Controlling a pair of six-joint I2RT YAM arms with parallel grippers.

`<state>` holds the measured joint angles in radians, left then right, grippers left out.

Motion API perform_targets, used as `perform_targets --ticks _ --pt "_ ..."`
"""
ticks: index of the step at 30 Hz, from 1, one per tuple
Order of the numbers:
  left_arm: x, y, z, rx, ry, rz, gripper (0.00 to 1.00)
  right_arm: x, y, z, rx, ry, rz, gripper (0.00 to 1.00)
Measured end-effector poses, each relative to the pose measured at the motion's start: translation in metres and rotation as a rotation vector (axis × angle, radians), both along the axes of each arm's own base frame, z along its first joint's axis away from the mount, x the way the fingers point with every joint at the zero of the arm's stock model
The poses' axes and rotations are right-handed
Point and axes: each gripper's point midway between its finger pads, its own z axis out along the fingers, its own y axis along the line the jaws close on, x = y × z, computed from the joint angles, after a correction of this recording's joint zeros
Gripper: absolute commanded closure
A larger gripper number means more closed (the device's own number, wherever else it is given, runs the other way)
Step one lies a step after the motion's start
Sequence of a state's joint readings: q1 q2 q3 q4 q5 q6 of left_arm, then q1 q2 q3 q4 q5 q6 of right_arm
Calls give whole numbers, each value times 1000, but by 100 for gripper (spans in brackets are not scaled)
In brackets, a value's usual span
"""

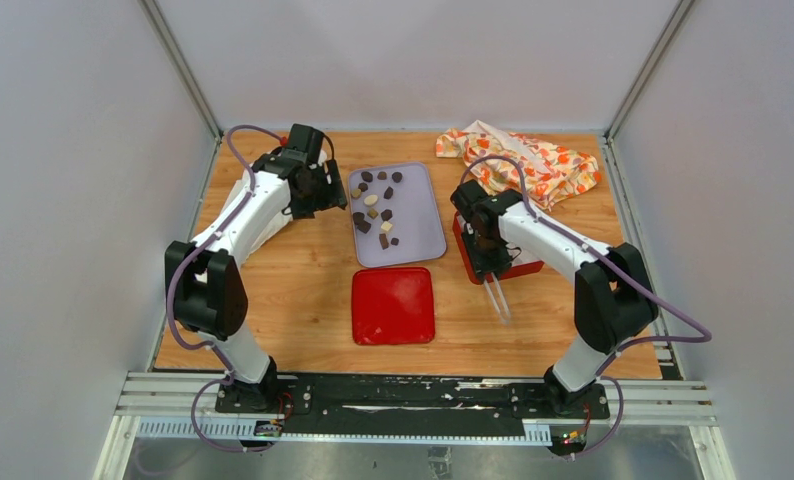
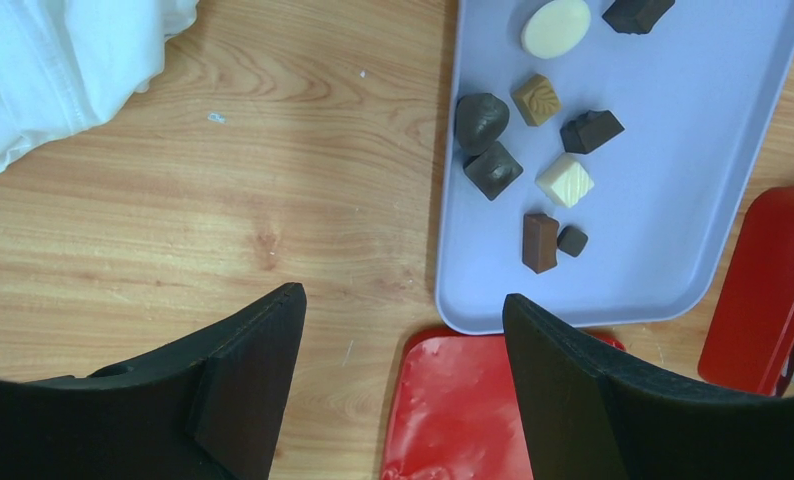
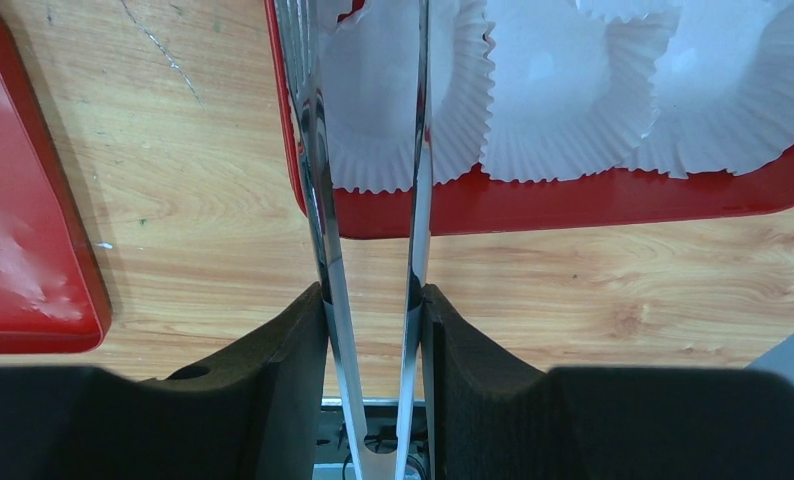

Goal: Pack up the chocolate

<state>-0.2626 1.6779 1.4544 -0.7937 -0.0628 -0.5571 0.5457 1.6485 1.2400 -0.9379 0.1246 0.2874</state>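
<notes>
Several chocolate pieces (image 1: 378, 205), dark brown, tan and cream, lie on a lavender tray (image 1: 423, 235); they also show in the left wrist view (image 2: 538, 150). My left gripper (image 1: 318, 192) (image 2: 398, 330) is open and empty, above the wood just left of the tray. My right gripper (image 1: 488, 250) (image 3: 373, 300) is shut on metal tongs (image 3: 321, 200), whose arms reach over a red box (image 3: 573, 205) holding white paper cups (image 3: 553, 90). The tong tips are out of view. The tongs' hinge end (image 1: 497, 300) points toward the near edge.
A red lid (image 1: 393, 305) lies flat in front of the tray; it also shows in both wrist views (image 2: 463, 410) (image 3: 23, 230). An orange-patterned cloth (image 1: 523, 160) lies at the back right. The red box (image 1: 518, 268) sits right of the tray.
</notes>
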Motion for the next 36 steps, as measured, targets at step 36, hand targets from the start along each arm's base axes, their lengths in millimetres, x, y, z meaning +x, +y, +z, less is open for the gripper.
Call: perform_targets --ticks 36 --pt "2 -1 -2 0 3 0 23 4 -1 0 -18 -6 -2 55"
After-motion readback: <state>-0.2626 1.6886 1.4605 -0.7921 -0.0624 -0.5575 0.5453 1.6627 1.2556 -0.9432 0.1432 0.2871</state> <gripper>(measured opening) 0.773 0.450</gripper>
